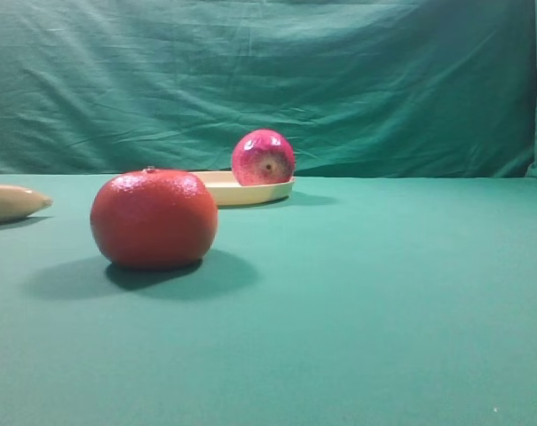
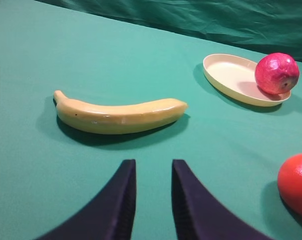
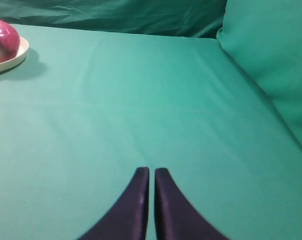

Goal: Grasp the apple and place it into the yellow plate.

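Apple (image 2: 276, 73): resting in yellow plate (image 2: 230, 75), at its edge; placement appears complete. Left hand (image 2: 153, 172): fingers apart, empty. Right hand (image 3: 151, 175): fingers together, empty, well apart from plate.

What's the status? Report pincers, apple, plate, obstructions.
Left pincer slightly open, right pincer shut, both empty. Apple sits in yellow plate. Orange fruit and banana lie apart, nothing blocking.

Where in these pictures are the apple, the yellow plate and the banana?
apple (image 1: 263, 157): exterior high view, middle of its skin.
yellow plate (image 2: 229, 74): left wrist view, bare inner floor.
banana (image 2: 120, 115): left wrist view, middle of its body.
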{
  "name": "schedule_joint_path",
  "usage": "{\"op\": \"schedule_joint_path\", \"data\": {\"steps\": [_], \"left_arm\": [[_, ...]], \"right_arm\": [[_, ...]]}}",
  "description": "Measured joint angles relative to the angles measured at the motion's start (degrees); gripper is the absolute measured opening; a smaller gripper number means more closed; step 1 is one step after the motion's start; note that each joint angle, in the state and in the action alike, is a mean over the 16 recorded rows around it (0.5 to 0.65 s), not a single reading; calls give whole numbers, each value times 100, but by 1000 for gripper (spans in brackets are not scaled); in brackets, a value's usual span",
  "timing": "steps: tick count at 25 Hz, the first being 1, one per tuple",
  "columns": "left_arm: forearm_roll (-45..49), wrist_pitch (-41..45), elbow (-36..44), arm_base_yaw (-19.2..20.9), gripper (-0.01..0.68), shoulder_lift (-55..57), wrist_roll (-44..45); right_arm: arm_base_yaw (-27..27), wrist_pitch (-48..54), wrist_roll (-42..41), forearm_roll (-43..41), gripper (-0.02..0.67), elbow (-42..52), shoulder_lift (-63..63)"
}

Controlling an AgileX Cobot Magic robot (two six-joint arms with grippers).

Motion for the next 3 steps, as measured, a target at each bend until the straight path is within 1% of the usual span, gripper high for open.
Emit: {"op": "schedule_joint_path", "data": {"steps": [3], "left_arm": [[0,0,0,0,157,0,0]], "right_arm": [[0,0,-1,0,0,0,0]]}}
